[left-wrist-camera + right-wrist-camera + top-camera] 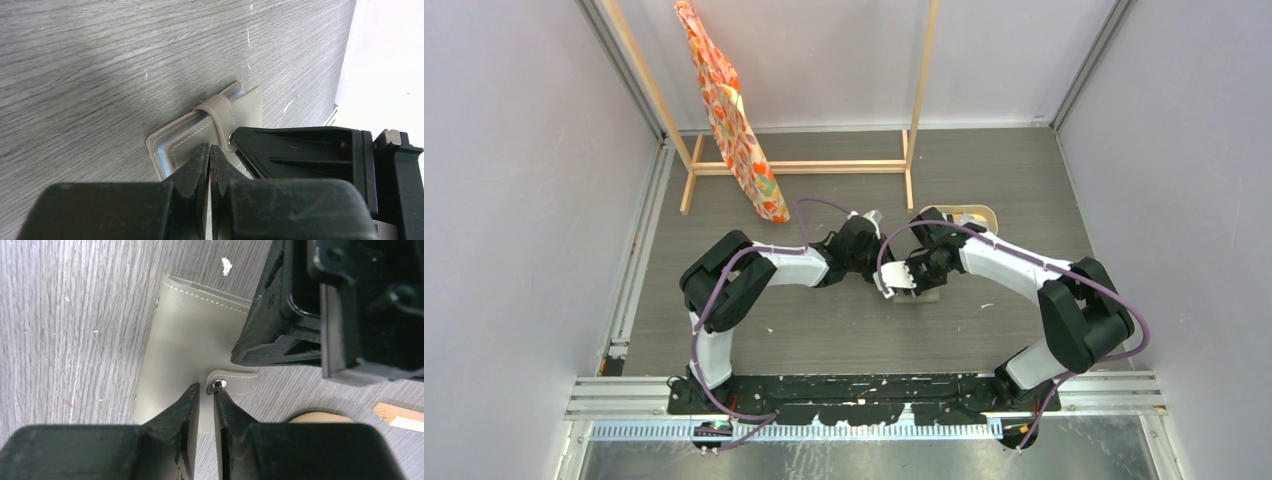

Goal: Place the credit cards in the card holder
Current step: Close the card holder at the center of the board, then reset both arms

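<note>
The card holder [180,335] lies closed on the table [100,75]. The left gripper [210,150], pinched together, rests on its cover; the right gripper [206,390], slightly apart, sits at the stud [218,384]. If the left tip slips, tugging could drag the holder.

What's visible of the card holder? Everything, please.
The card holder is a small grey leather-look case with pale stitching, closed, lying flat on the wood-grain table. A strap wraps its open edge to a metal stud; pale blue sleeves show inside. Left fingers, shut, meet over its cover; right fingers flank the stud.
</note>
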